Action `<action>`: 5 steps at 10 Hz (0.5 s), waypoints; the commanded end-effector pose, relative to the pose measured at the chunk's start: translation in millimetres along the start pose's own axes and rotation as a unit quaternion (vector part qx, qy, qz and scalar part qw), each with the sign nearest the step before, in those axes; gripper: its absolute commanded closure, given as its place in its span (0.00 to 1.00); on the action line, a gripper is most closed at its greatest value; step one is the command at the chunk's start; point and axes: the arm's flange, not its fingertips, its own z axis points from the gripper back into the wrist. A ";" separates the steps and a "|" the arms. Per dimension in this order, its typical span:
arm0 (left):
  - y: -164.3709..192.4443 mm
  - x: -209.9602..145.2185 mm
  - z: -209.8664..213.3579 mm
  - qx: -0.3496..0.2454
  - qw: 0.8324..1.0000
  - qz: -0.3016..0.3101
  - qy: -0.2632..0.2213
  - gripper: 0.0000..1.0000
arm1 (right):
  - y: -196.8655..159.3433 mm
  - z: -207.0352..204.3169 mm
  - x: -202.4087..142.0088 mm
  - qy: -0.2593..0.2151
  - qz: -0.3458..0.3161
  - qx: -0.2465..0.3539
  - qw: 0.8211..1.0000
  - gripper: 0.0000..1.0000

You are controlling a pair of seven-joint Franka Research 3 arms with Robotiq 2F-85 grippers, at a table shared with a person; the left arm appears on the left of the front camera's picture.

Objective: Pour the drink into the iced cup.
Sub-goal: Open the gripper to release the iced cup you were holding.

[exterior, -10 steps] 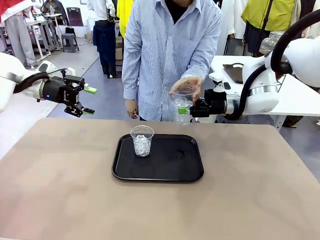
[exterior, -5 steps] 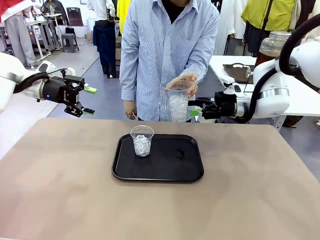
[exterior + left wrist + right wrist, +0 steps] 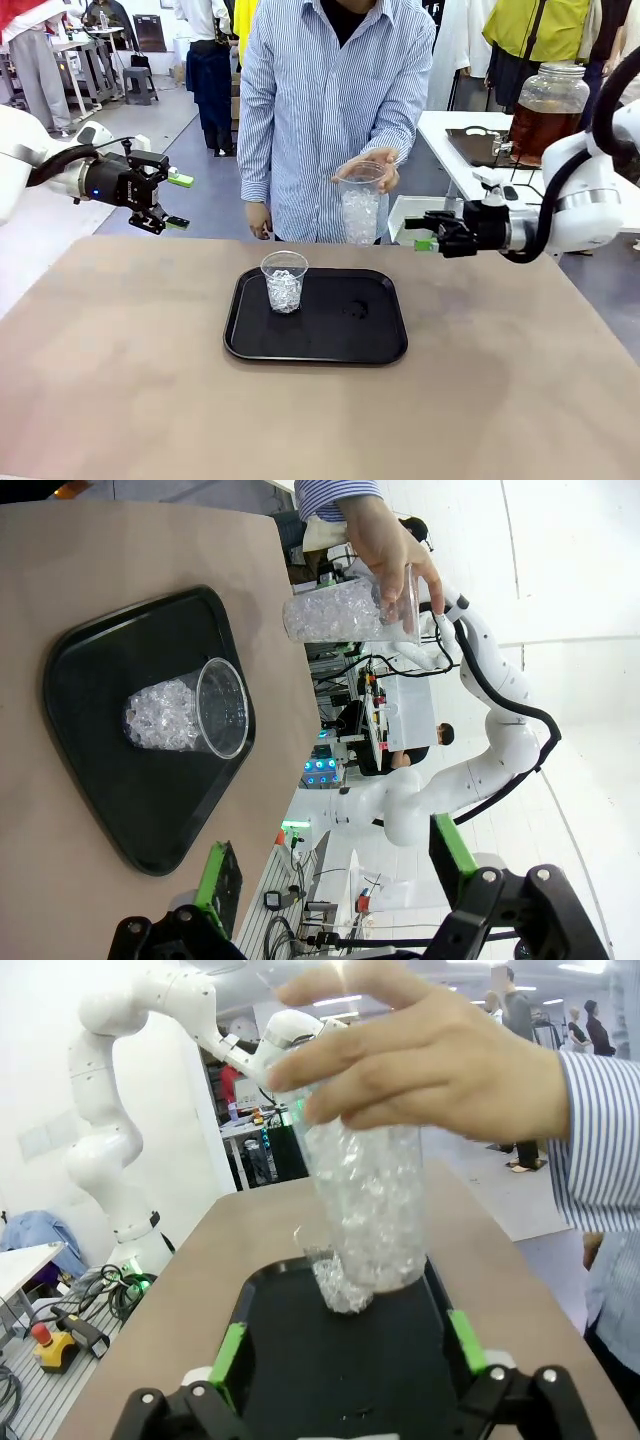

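A person at the far side of the table point(image 3: 120, 380) holds an iced cup point(image 3: 360, 205) from above with one hand point(image 3: 372, 165), in the air beyond a black tray point(image 3: 380, 345). The right gripper point(image 3: 422, 230) hangs just right of that cup, apart from it, jaws spread and empty. A second iced cup point(image 3: 284, 282) stands upright on the tray's far left part. The left gripper point(image 3: 178, 201) hovers far left, off the table's edge, jaws spread and empty. The amber drink point(image 3: 547, 125) sits in a glass jar point(image 3: 549, 78) at far right, behind the right arm.
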 end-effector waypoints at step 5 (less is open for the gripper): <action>-1.5 -0.3 0.5 0.000 1.000 -0.002 0.001 0.00 | 30.5 39.6 -21.2 -0.019 0.050 -0.013 0.998 0.00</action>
